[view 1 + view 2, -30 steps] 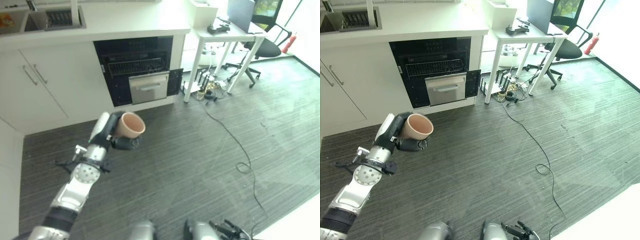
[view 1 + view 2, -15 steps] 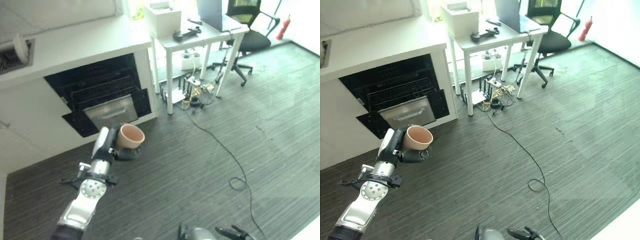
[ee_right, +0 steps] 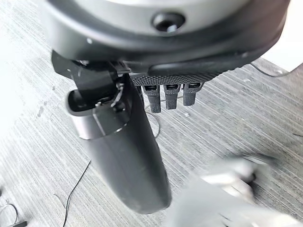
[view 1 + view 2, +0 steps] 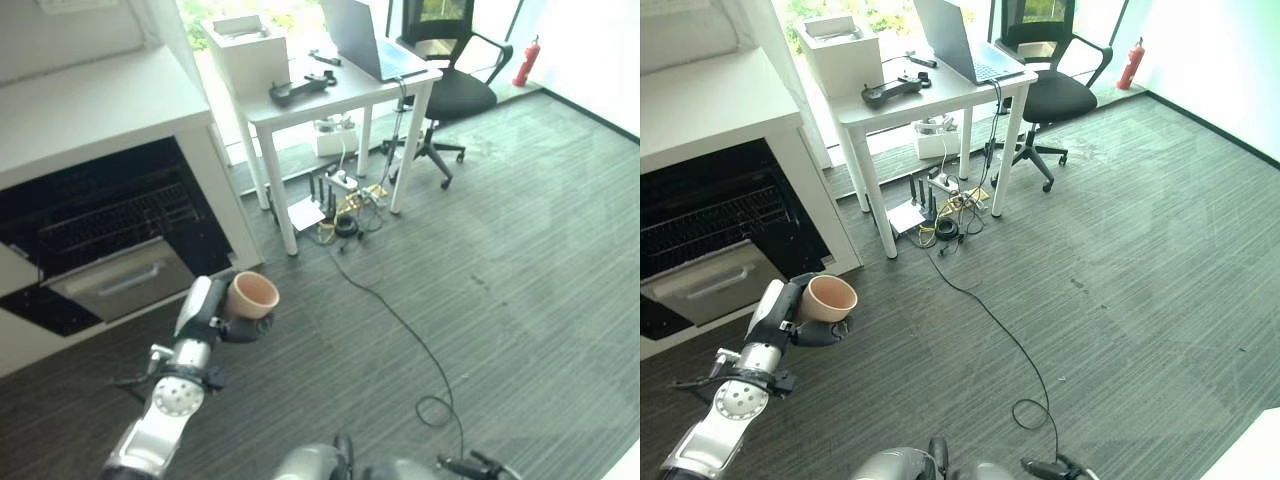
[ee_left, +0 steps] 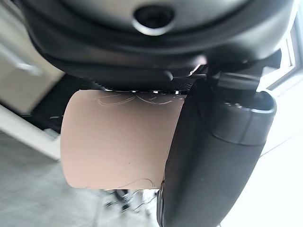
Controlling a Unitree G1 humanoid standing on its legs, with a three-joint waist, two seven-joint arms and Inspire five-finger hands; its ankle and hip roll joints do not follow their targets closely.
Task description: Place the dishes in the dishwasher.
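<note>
A tan cup [image 4: 252, 295] is held upright above the dark carpet, its mouth facing up. My left hand [image 4: 205, 312] is shut on it, and the left wrist view shows the cup [image 5: 118, 142] pressed between palm and thumb [image 5: 213, 161]. The open dishwasher [image 4: 110, 215] sits under the white counter at the left, with a wire rack [image 4: 710, 225] and a steel front panel [image 4: 120, 280]. The cup hangs just right of that panel, in front of it. My right hand [image 3: 123, 156] is low over the floor, fingers spread open, holding nothing.
A white desk [image 4: 330, 85] with a laptop [image 4: 365, 45] and a white box [image 4: 245, 50] stands right of the counter. Cables and power strips [image 4: 340, 205] lie under it, and one cable [image 4: 400, 330] trails across the carpet. A black office chair [image 4: 450, 90] stands beyond.
The camera has turned right, so the dishwasher and counter now sit further left in the picture. The left hand still holds the cup in the same way.
</note>
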